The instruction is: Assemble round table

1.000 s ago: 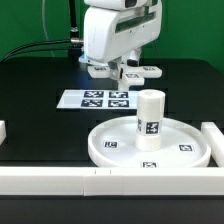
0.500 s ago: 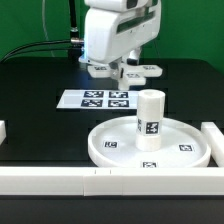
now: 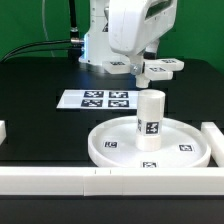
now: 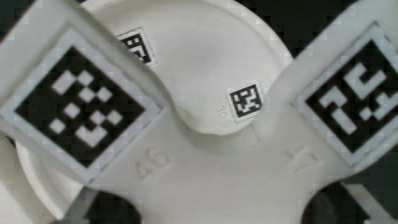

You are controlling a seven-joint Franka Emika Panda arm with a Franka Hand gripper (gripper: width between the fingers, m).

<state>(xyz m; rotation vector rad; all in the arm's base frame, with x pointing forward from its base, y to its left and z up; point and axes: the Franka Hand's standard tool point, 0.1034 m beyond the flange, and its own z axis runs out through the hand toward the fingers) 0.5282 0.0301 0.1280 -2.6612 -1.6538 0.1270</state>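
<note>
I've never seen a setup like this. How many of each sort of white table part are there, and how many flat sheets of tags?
round disc: 1
cylinder leg: 1, standing on the disc
cross-shaped piece: 1, up at the robot's jaws
marker board: 1
Total: 4
</note>
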